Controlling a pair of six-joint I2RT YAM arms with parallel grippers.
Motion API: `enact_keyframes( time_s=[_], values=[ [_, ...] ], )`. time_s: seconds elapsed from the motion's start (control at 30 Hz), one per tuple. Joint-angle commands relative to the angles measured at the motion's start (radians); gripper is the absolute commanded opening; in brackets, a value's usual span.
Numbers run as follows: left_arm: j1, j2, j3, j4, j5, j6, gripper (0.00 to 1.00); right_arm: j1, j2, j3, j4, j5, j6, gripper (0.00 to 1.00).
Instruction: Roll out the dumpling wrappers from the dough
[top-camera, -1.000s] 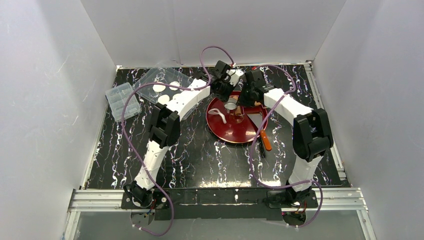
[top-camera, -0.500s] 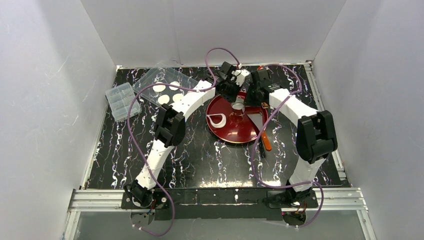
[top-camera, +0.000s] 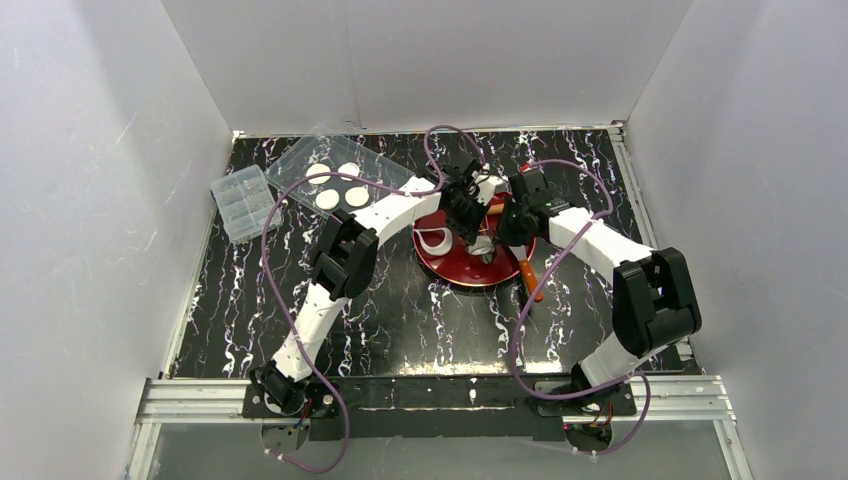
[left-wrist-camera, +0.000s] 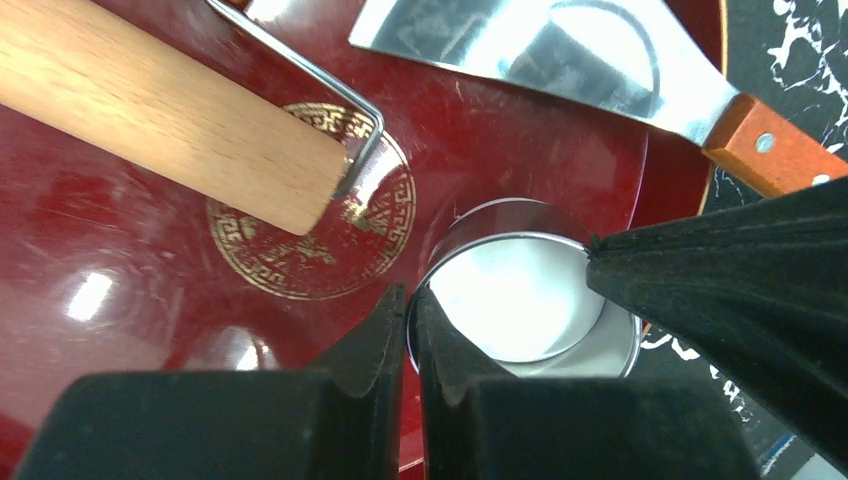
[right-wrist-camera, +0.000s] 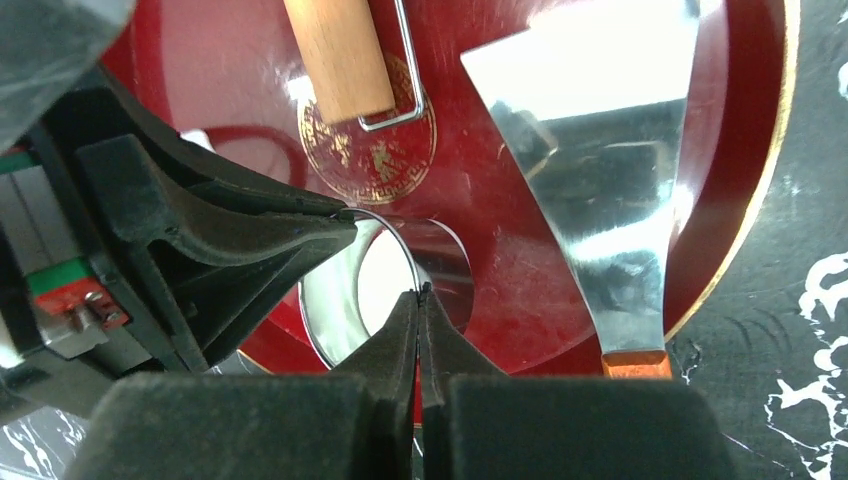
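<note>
Dumpling wrappers (top-camera: 328, 198) are lying in the clear tray (top-camera: 290, 165) at the table's far left, while the dough (top-camera: 434, 241), a crescent scrap, is sitting on the red plate (left-wrist-camera: 150, 270). A gold key-pattern emblem (left-wrist-camera: 310, 250) is marking the plate's centre. Both arms are reaching in, wrists tipped down. The left gripper (left-wrist-camera: 410, 300) and right gripper (right-wrist-camera: 421, 295) are each pinching the metal ring (left-wrist-camera: 500, 215) by its thin wall, a white disc (left-wrist-camera: 510, 300) showing inside. A rolling pin (left-wrist-camera: 170, 110) and spatula (left-wrist-camera: 560, 55) are lying alongside.

Left claw (left-wrist-camera: 410, 295), right claw (right-wrist-camera: 420, 292) carried ring (left-wrist-camera: 490, 212) nearer, across plate (left-wrist-camera: 130, 260).
</note>
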Motion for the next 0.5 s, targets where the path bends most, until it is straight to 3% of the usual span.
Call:
enact_keyframes(
  time_s=[0.0,0.07,0.1,0.17,0.47],
  values=[
    [-0.006,-0.071,-0.062,-0.062,-0.029,0.001,0.0,0.0,-0.073,-0.033,0.109,-0.045,-0.012,0.01],
    [-0.011,-0.074,-0.067,-0.049,-0.062,0.009,0.0,0.0,-0.078,-0.043,0.12,-0.09,-0.034,0.06],
    [-0.013,-0.078,-0.069,-0.044,-0.078,0.016,0.0,0.0,-0.084,-0.048,0.126,-0.107,-0.042,0.18],
    [-0.021,-0.086,-0.066,-0.035,-0.111,0.037,0.0,0.0,-0.102,-0.063,0.136,-0.122,-0.05,0.33],
    [-0.053,-0.118,-0.064,-0.024,-0.209,0.126,0.0,-0.037,-0.219,-0.078,0.059,-0.136,-0.039,0.51]
  ],
)
